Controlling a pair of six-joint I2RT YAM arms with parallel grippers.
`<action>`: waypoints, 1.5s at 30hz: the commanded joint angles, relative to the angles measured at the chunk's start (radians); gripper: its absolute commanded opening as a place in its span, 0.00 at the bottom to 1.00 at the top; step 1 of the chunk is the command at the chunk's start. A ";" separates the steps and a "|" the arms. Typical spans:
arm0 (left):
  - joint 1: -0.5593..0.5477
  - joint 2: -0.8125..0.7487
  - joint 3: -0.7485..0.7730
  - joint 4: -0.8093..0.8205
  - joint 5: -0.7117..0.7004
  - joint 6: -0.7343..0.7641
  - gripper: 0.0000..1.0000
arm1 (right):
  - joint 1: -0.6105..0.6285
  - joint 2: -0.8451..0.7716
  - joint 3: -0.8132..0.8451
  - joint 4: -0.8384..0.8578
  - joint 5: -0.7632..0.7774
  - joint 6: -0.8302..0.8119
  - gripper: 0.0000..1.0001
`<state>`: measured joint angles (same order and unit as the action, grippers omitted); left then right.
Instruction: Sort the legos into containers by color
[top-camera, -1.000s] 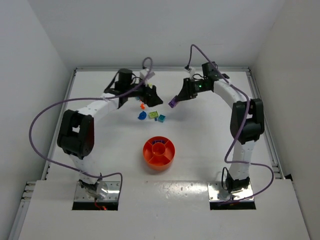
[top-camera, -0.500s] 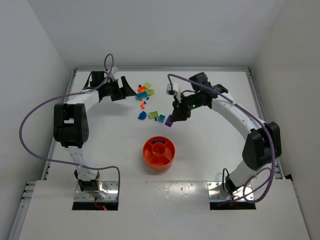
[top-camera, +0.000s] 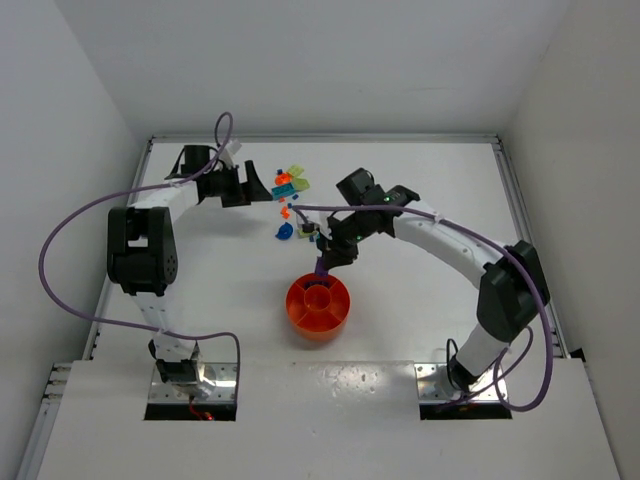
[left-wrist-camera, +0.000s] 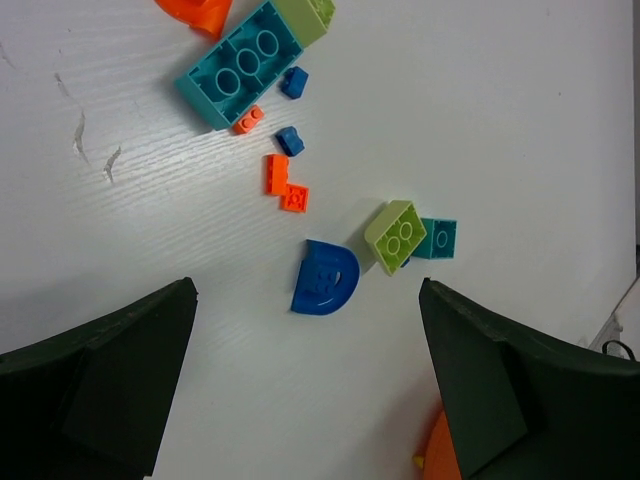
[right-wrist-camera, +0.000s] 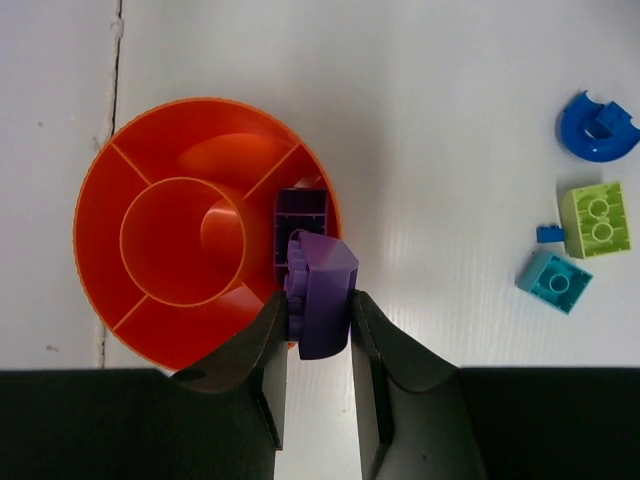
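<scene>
The purple brick (right-wrist-camera: 322, 285), pinched in the right gripper (right-wrist-camera: 318, 308), is best centred over the tray (right-wrist-camera: 105, 270)'s purple-holding wedge (right-wrist-camera: 305, 176) before release (the left gripper (left-wrist-camera: 305, 292) is spread wide).

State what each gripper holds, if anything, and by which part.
The right gripper pinches a purple plastic lego brick by its two opposite sides; the open left gripper holds nothing.
</scene>
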<state>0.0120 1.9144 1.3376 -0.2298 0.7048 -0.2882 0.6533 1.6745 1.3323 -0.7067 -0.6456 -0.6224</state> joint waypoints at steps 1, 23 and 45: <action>-0.004 -0.022 0.017 -0.035 0.019 0.061 1.00 | 0.029 -0.006 0.036 -0.025 0.008 -0.077 0.00; -0.062 -0.103 -0.029 -0.078 0.140 0.434 0.98 | -0.003 -0.082 -0.024 0.234 0.240 0.304 0.54; -0.314 0.147 0.179 -0.210 -0.071 0.828 0.74 | -0.448 0.030 -0.016 0.391 0.127 0.826 0.56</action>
<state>-0.3016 2.0499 1.4597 -0.4103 0.6518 0.4583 0.2153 1.7111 1.2888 -0.3660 -0.4431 0.1642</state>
